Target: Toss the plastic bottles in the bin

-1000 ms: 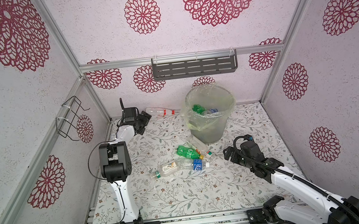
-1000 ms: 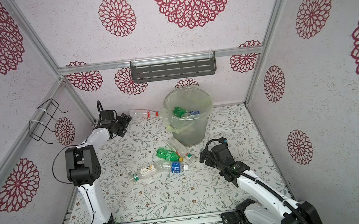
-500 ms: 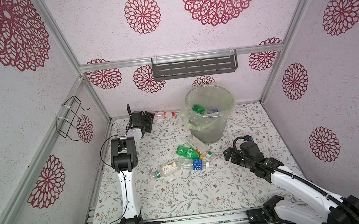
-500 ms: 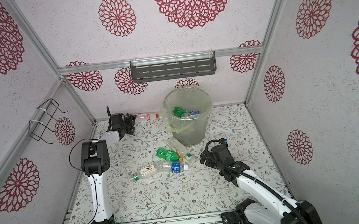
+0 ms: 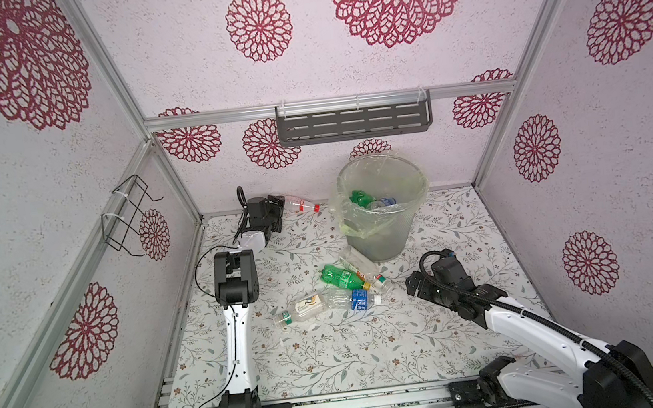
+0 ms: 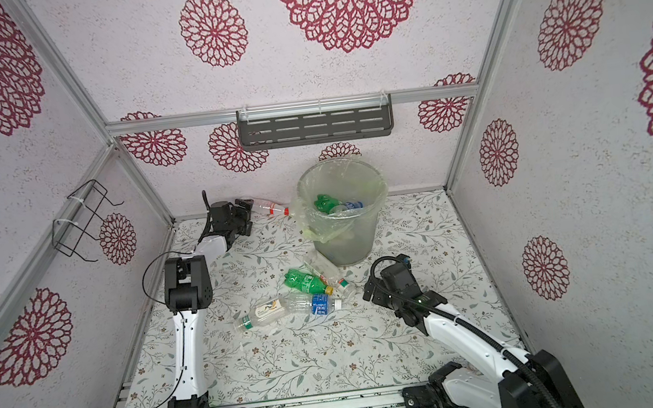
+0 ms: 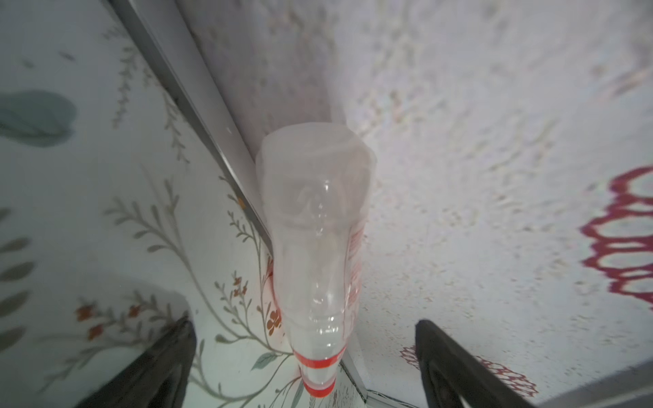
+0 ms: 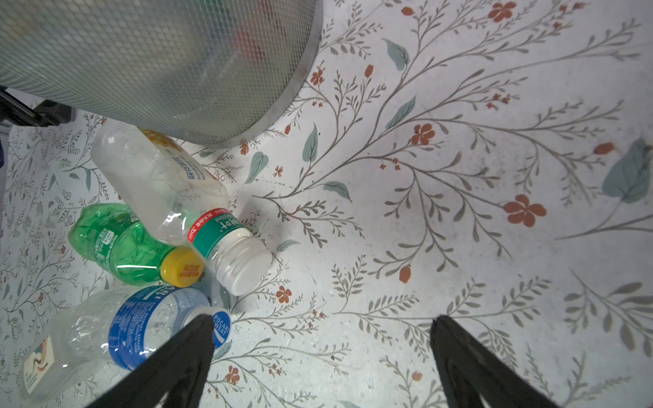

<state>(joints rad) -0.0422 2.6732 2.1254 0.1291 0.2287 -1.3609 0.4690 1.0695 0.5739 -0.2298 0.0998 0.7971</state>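
Two pincers, both spread wide, empty. Left gripper (image 7: 302, 322): red-banded bottle (image 7: 314, 247) lies ahead by the wall, near end between its fingers, untouched; only the wrist view shows that. Right gripper (image 8: 321, 318): bottle cluster (image 8: 169, 190) beside one fingertip, bin (image 8: 159, 63) beyond; binned bottles (image 5: 359, 198) seen only in both top views.

White arm links (image 5: 236, 349), black joints (image 5: 237, 284), black looping cables (image 5: 610, 361), black tapered pincer fingers (image 8: 169, 367).

Four bottles (image 5: 339, 277) lie before the bin (image 5: 382, 228) (a lone bottle (image 5: 300, 204) behind-left).

A green bottle (image 8: 120, 243) (yellow cap (image 8: 182, 266)), grey mesh bin (image 5: 379, 241), leafy floral table (image 5: 334, 359), crimson-rosette walls (image 5: 259, 24).
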